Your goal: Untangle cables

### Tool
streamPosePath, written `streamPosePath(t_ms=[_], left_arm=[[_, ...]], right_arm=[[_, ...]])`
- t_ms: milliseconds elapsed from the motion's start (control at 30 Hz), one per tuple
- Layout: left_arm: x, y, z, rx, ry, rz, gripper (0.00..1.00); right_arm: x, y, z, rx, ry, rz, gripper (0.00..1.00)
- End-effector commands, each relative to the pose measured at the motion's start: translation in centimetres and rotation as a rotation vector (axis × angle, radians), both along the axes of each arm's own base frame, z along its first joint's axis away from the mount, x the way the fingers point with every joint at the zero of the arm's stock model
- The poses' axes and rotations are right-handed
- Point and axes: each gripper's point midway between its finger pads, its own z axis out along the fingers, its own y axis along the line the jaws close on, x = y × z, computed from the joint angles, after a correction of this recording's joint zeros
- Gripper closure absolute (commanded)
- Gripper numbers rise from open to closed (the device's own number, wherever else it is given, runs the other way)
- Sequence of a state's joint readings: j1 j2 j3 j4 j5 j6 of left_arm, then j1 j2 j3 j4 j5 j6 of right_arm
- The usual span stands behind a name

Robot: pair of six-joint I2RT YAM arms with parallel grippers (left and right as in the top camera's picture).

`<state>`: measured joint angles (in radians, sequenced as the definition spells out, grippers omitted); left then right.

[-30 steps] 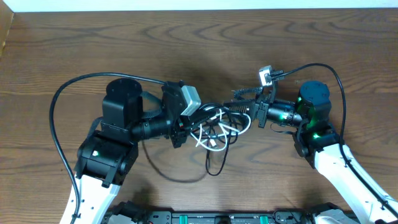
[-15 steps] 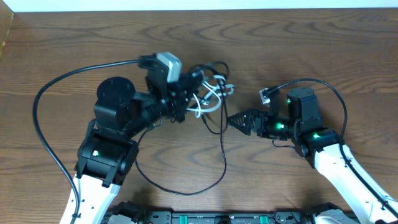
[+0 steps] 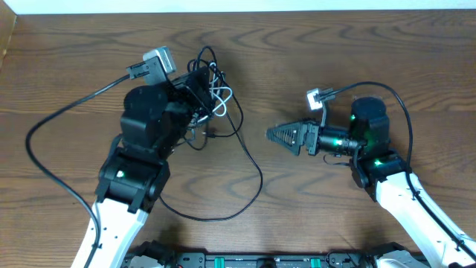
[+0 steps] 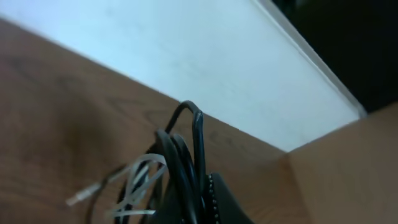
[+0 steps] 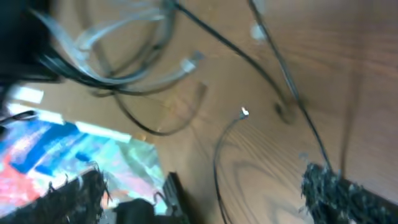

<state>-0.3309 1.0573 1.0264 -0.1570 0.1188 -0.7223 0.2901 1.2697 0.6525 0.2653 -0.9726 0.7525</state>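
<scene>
**Overhead.** I can read no writing here. The left gripper (image 3: 198, 88) is clamped tight on the cables (image 3: 212, 78), which are bunched at its fingertips toward the far left of the table (image 3: 357, 52). A white cable (image 3: 221, 94) loops inside the bunch. A long black cable (image 3: 258, 175) trails out of it toward the near edge, then curves in a wide arc back under the left arm. That arm reaches away from its base toward the far edge, with its wrist camera (image 3: 156, 61) uppermost. The right gripper (image 3: 274, 135) points left, roughly level, well apart from the bunch and touching nothing. From above its jaws read as one wedge.

**Left wrist.** Black strands arch up out of the dark fingers (image 4: 217, 199) at the bottom of the frame, pinched there. The white cable shows as a blur to their left. The view is tilted, with the table edge and a white wall (image 4: 155, 56) behind.

**Right wrist.** The fingers (image 5: 348, 193) sit in the two lower corners, spread wide, with bare wood between them, one thin black strand lying on it, and something dark at the lower left. White loops and black strands are at the upper left. A colourful patch (image 5: 74, 149) of blue, red and pale green is too blurred for me to read.
</scene>
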Motion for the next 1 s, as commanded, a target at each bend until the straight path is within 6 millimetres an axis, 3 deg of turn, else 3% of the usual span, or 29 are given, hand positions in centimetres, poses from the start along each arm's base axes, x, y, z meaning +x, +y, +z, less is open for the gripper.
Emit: streamPosePath(t_ms=[0, 133, 467, 567, 767, 967], left_arm=[[0.5, 0.4, 0.9, -0.179, 0.052, 0.079, 0.92], [0.8, 0.1, 0.2, -0.323, 0.131, 0.121, 0.92], [0.2, -3.1, -0.8, -0.393, 0.212, 0.055, 0.92], [-0.1, -3.9, -0.8, -0.391, 0.216, 0.034, 0.92], [-1.3, -6.4, -0.1, -0.413, 0.221, -0.070, 0.92], [-2.2, -7.8, 0.0, -0.410, 0.228, -0.115, 0.92]], right_arm=[[-0.1, 0.5, 2.3, 0.088, 0.037, 0.012, 0.01], [-0.5, 1.8, 4.1, 0.128, -0.032, 0.034, 0.01], [-0.9, 5.1, 3.8, 0.103, -0.050, -0.038, 0.05], [0.1, 5.1, 2.8, 0.065, -0.029, -0.123, 0.10], [2.6, 2.3, -2.3, -0.124, 0.075, -0.366, 0.12], [2.7, 2.0, -2.8, -0.145, 0.088, -0.384, 0.14]])
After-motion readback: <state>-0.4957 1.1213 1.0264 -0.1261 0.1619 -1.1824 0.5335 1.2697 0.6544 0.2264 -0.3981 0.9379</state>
